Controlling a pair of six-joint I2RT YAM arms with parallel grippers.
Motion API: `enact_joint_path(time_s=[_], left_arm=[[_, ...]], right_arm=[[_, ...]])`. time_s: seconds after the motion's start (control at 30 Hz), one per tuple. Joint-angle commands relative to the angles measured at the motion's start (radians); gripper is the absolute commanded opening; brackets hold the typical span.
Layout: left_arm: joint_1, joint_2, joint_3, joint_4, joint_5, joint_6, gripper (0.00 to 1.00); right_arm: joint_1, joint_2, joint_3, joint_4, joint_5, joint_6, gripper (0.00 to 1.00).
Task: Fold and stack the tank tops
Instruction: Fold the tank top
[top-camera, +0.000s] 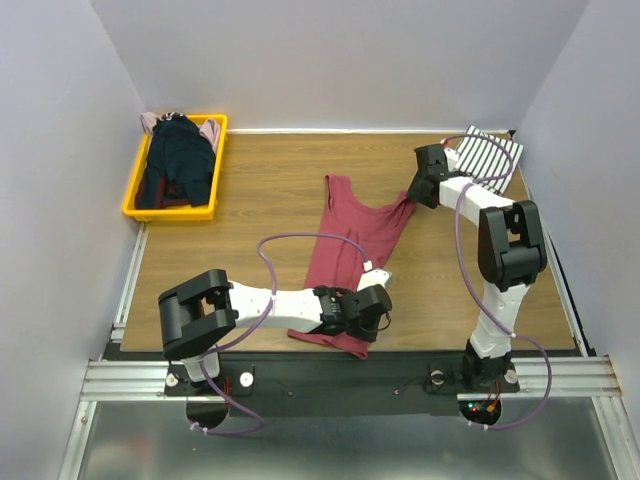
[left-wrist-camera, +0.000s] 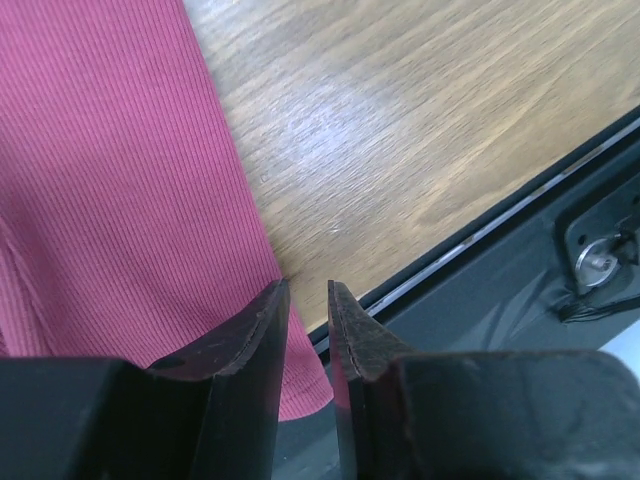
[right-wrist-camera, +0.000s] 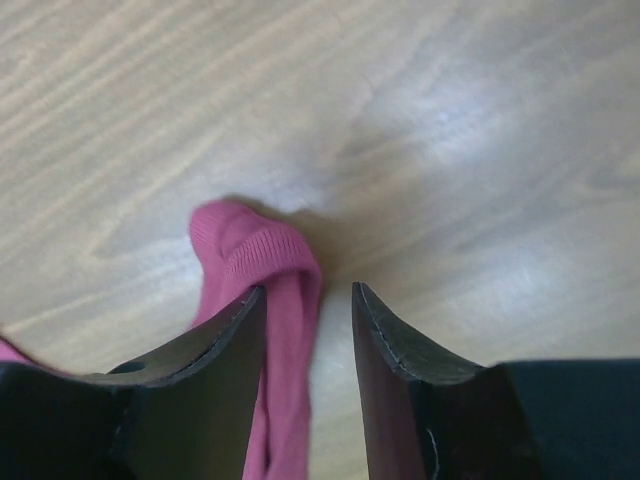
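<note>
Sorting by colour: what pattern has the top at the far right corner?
Tank top: white, thin black stripes; top external view.

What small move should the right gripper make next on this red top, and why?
Probably close the right gripper on the strap. Its open fingers straddle the bunched strap of the red tank top, so a grip is ready. The left gripper is open over the hem at the table edge, holding nothing.

1 fixed camera looks down from above and behind the arm bases (top-camera: 200, 375) at the whole table (top-camera: 270, 180), while 2 wrist cameras peer closely past their fingers (left-wrist-camera: 250, 350) at the red tank top (top-camera: 345, 270) all 3 share.
</note>
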Motion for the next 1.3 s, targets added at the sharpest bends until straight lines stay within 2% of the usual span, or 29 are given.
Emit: enact_joint_path(time_s=[0.0, 0.37, 0.43, 0.47, 0.6, 0.9, 1.1, 1.27], left_arm=[[-0.008, 0.011, 0.027, 0.012, -0.025, 0.018, 0.34], [-0.031, 0.05, 0.022, -0.019, -0.044, 0.011, 0.34], [-0.032, 0.054, 0.024, -0.023, -0.047, 0.009, 0.33], [-0.034, 0.057, 0.025, -0.028, -0.048, 0.009, 0.31], [-0.037, 0.067, 0.03, -0.046, -0.056, 0.012, 0.24], [-0.052, 0.08, 0.038, -0.065, -0.055, 0.024, 0.01], [-0.068, 0.086, 0.051, -0.073, -0.039, 0.035, 0.0], [-0.081, 0.083, 0.047, -0.071, -0.027, 0.035, 0.0]], right_arm=[[0.004, 0.046, 0.075, 0.051, 0.008, -0.016, 0.44], [0.003, 0.102, 0.126, 0.051, 0.008, -0.02, 0.38], [0.003, 0.103, 0.134, 0.051, 0.003, -0.013, 0.33], [0.003, 0.106, 0.137, 0.053, -0.001, -0.014, 0.22], [0.004, 0.109, 0.155, 0.05, 0.017, -0.028, 0.08], [0.009, 0.125, 0.222, -0.035, 0.086, -0.097, 0.06], [0.058, 0.148, 0.302, -0.104, 0.19, -0.137, 0.05], [0.084, 0.232, 0.39, -0.171, 0.247, -0.161, 0.04]])
